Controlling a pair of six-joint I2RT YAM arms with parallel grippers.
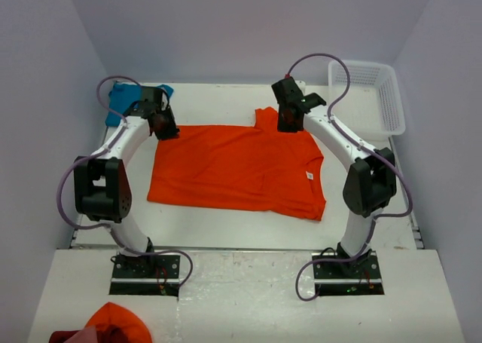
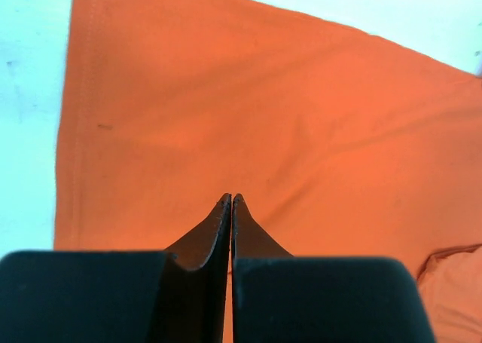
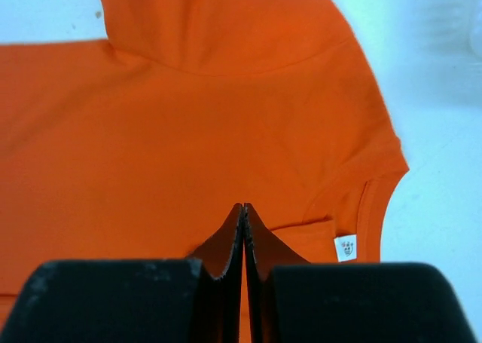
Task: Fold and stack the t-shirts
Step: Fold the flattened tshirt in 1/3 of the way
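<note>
The orange t-shirt (image 1: 237, 169) lies flat mid-surface (image 1: 226, 226), seemingly folded once, with a sleeve poking out at its far edge. The teal-blue t-shirt (image 1: 120, 102) sits folded in the far left corner. The left pincer (image 1: 167, 130) and right pincer (image 1: 288, 123) hover clenched and empty over the orange shirt's far edge. More folding and the stacking remain.

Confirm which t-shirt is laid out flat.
The orange t-shirt, spread flat mid-table. The teal-blue t-shirt is folded up at the far left corner of the table.
</note>
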